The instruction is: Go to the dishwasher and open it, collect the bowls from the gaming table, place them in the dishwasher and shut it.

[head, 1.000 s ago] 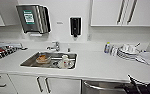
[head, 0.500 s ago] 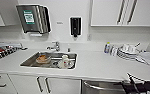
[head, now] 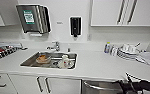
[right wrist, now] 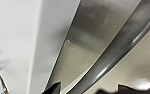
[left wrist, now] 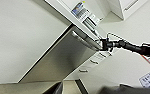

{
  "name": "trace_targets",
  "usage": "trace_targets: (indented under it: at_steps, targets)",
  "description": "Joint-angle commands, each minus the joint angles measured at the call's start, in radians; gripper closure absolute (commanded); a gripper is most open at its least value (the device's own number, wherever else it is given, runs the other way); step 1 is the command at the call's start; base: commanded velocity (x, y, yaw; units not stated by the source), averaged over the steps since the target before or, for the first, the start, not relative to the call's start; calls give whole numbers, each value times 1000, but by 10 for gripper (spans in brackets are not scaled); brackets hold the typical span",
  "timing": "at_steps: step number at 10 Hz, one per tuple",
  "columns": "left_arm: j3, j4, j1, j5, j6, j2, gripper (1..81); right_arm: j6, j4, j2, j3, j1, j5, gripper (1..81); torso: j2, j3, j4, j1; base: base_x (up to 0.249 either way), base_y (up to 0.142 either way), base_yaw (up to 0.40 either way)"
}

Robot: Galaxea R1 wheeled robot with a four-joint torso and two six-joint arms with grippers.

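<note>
Counter point(head: 98, 63): we look down on a white top that runs the width of the kitchen wall, under white wall cabinets point(head: 111, 12).
Sink point(head: 28, 62): a steel basin set into the counter, holding used dishes, among them a brownish bowl point(head: 43, 59) and a white cup point(head: 65, 61); a tap point(head: 56, 46) stands behind it.
Wall: a steel paper-towel dispenser point(head: 33, 18) hangs above the sink, a dark soap dispenser point(head: 75, 26) to its right.
Right end of the counter: a stack of white plates point(head: 127, 53) with cups on top, a small bottle point(head: 107, 47) just beside it, and a folded towel point(head: 149, 58) further right.
Dishwasher point(head: 101, 87): below the counter, right of the white cabinet doors point(head: 58, 86); its brushed steel front point(left wrist: 63, 60) is shut, and the bar handle point(right wrist: 121, 45) crosses our right wrist view up close.
Right hand point(left wrist: 104, 45): at the end of the dark arm, it sits right at the handle's end by the door's top corner; we cannot tell whether it grips the bar or how wide it stands.
Left hand: open and empty.
</note>
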Motion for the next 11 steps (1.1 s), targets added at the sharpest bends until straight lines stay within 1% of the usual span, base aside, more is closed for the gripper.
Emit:
trace_targets:
  at_steps: [1,3,4,8,10,11]
  targets:
    - [11,9,-66,-14,-6,-68,10,39,22,-17,-43,131,-43,10,0,0,0,0,0,0,0]
    - [11,27,-66,-14,-11,-67,10,39,18,-3,-112,116,-51,10,0,0,0,0,0,0,0]
    - [8,30,-66,-14,-11,-64,10,41,1,9,-144,114,-81,10,0,0,0,0,0,0,0]
    - [-2,30,-66,-14,-11,-55,10,41,-13,75,-231,84,-103,10,0,0,0,0,0,0,0]
    - [-12,30,-66,-14,-18,-53,10,42,-32,117,-277,76,-162,10,0,0,0,0,0,0,0]
    - [-13,32,-66,-14,-18,-51,10,42,-33,123,-287,68,-179,10,0,0,0,0,0,0,0]
